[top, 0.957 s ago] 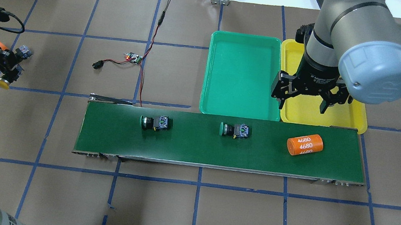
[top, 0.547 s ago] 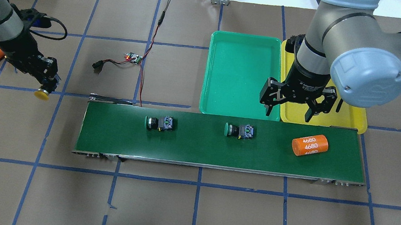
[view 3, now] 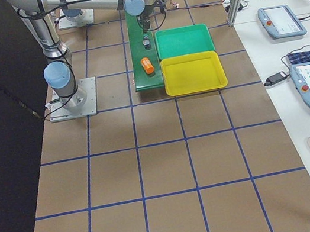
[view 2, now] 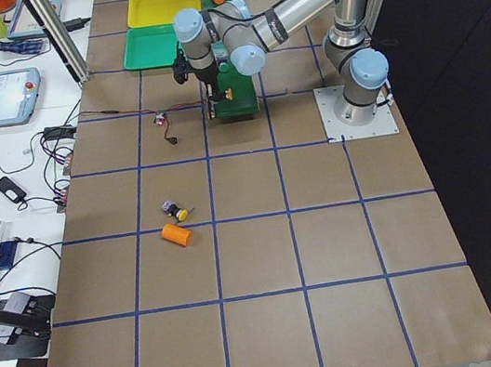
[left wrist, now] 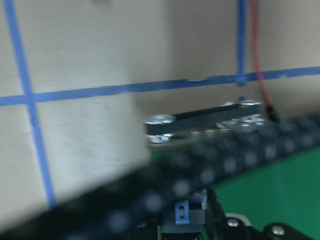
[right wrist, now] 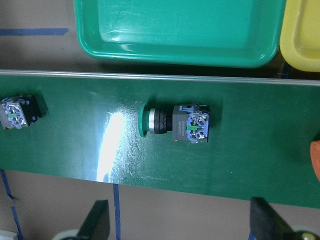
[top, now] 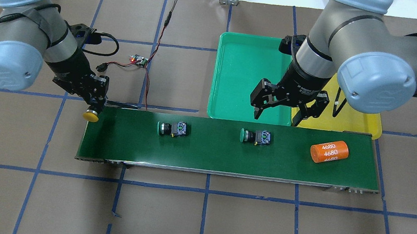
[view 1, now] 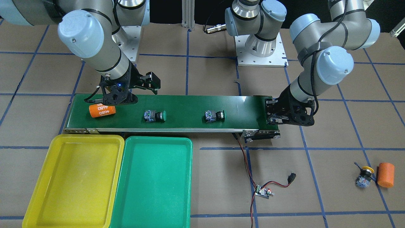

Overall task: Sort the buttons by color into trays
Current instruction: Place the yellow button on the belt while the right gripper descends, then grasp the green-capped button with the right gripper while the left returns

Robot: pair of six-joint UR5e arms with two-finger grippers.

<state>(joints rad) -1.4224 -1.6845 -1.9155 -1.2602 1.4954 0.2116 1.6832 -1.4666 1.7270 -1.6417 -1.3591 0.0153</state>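
Note:
Two green-capped buttons lie on their sides on the dark green conveyor: one left of the middle and one right of the middle. They also show in the front view, the first and the second. My left gripper is shut on a yellow-capped button, cap sideways, at the belt's left end. My right gripper is open and empty above the green tray's front edge, just behind the right green button. The yellow tray lies beside it. Another yellow-capped button lies off on the table.
An orange cylinder marked 4680 lies on the belt's right part. A second orange cylinder lies beside the loose yellow button. A small circuit board with red-black wires lies behind the belt's left end.
My left arm has carried the yellow button rightwards from the table's far left to the belt's left end. My right gripper has moved left from the yellow tray to the green tray's front. Belt items drifted right.

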